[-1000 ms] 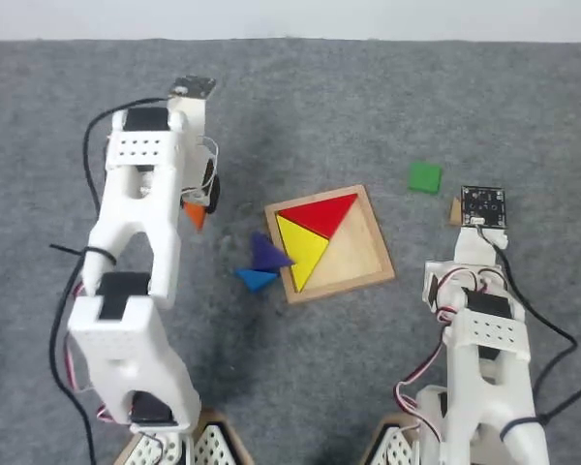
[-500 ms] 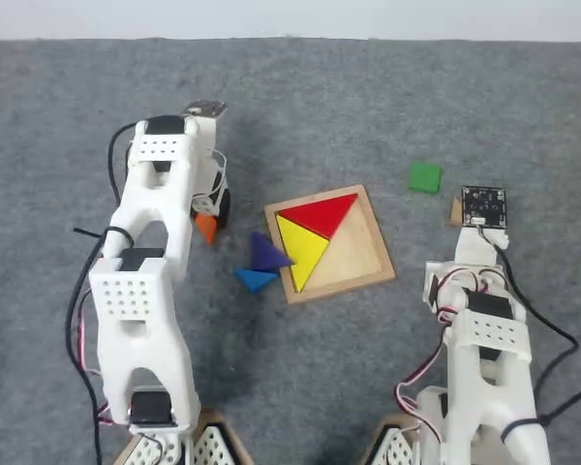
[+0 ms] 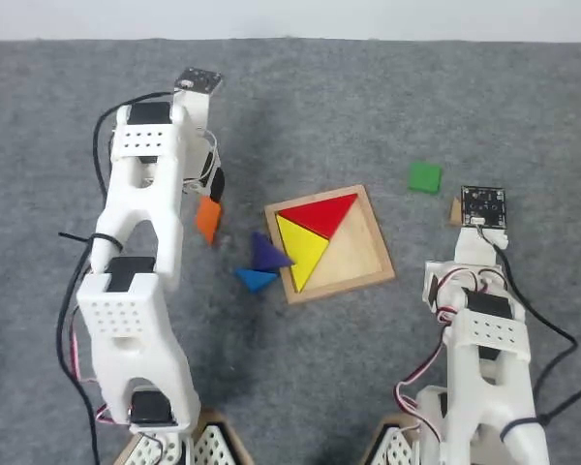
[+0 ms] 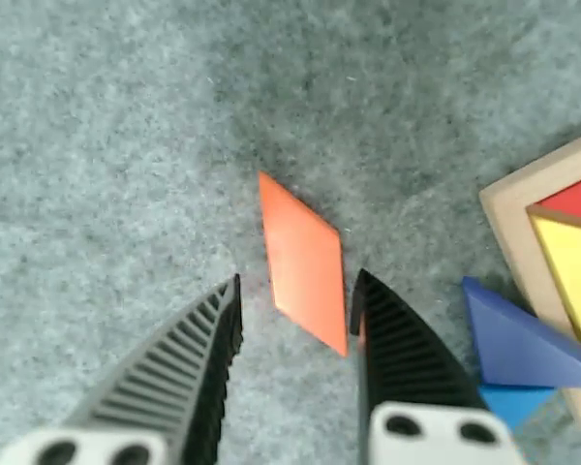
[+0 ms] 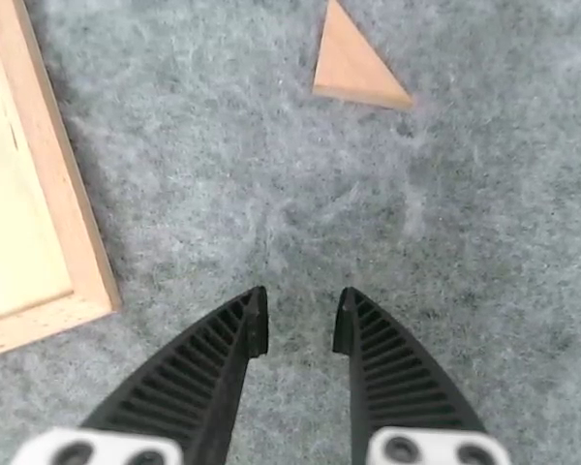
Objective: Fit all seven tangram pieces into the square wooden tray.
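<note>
The left gripper (image 4: 297,281) had drawn back toward the table's far edge, uncovering more of the orange parallelogram (image 4: 303,260), which lay on the carpet left of the wooden tray (image 3: 344,289) between the spread fingers. The right gripper (image 5: 298,300) stayed put, narrowly parted and empty, near the tan triangle (image 5: 353,68).

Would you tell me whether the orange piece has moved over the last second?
Yes. The orange piece has shifted slightly toward the wooden tray, narrowing the gap to the tray's left corner.
</note>
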{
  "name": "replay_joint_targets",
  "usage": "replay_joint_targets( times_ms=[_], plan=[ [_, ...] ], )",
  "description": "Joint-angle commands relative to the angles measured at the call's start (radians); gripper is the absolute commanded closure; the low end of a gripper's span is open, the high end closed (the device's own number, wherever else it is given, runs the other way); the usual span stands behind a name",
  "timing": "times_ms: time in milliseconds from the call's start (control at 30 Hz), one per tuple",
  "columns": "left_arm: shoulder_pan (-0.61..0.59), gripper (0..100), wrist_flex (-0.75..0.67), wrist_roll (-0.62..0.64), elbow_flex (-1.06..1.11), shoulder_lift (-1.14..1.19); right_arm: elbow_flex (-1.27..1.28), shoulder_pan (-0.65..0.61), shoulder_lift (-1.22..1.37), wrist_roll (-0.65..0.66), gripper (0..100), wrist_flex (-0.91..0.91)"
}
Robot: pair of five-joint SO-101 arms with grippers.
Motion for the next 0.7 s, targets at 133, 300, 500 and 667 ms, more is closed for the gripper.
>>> replay_joint_targets(
  times_ms=[133, 300, 500, 667],
  plan=[
    [0.011, 82, -0.017, -0.078, -0.015, 0.023, -0.003, 0.005, -0.031, 0.014, 87.6, -0.019],
    [0.051, 82, 0.014, -0.121, -0.008, 0.038, -0.003, 0.005, -0.031, 0.014, 87.6, -0.021],
    [0.077, 82, -0.054, -0.140, 0.079, 0.041, -0.003, 0.005, -0.035, 0.014, 87.6, -0.019],
    [0.066, 82, -0.155, -0.166, 0.220, 0.041, -0.003, 0.005, -0.036, 0.014, 87.6, -0.018]
  ],
)
